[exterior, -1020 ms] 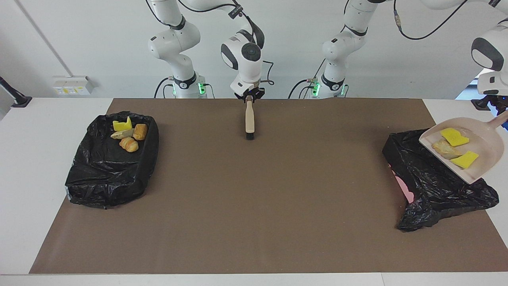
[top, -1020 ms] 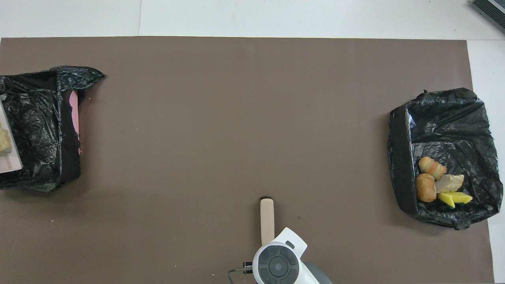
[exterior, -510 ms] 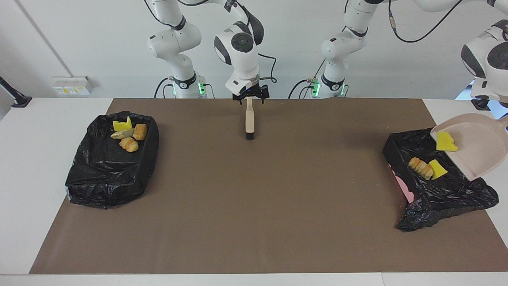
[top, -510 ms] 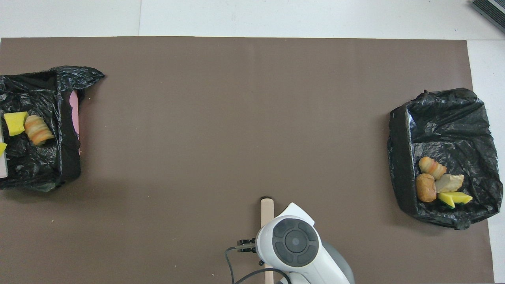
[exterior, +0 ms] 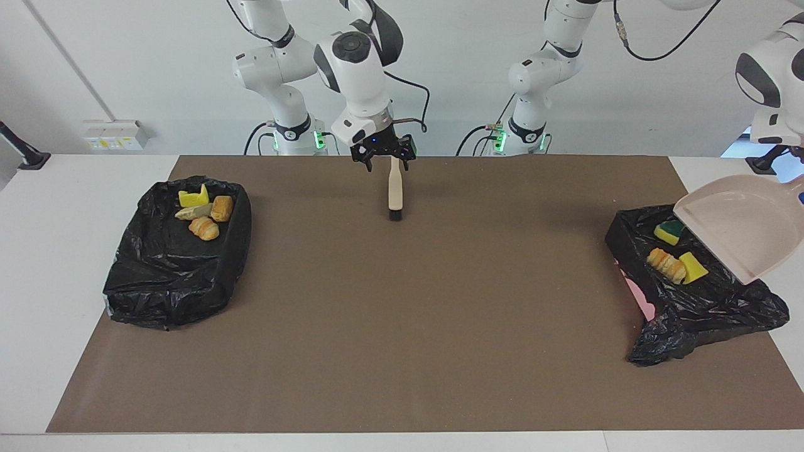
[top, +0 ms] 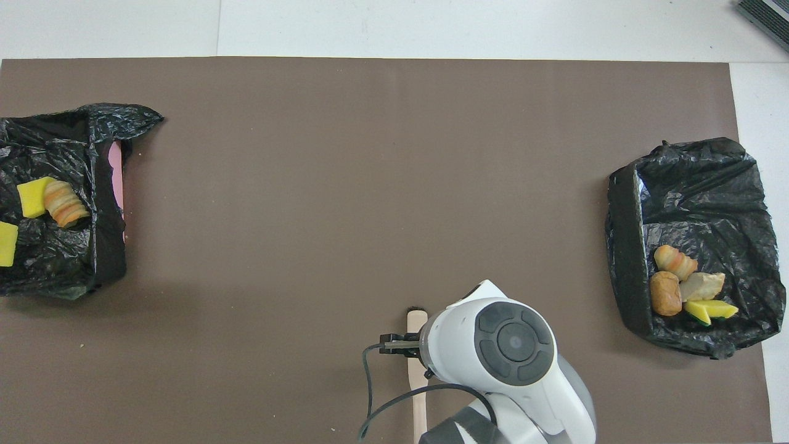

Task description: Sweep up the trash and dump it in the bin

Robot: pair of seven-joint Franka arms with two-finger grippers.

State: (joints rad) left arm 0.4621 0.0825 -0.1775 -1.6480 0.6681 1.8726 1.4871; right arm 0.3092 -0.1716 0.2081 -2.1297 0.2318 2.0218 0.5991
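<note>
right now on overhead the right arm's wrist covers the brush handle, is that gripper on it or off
observer: off. the right gripper is open, fingertips well above the brush handle, not clamped.
operator: and the dustpan, can't see it at all
observer: the dustpan hangs tilted over the bin at the left arm's end, with the left gripper shut on its handle.
operator: anything left in it
observer: nothing shows in it; the inside looks bare.

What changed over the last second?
The left gripper, shut on the dustpan, tipped it: the scraps slid into the bin beneath. The right gripper let go of the brush and rose. Brush and the other bin stayed put.
</note>
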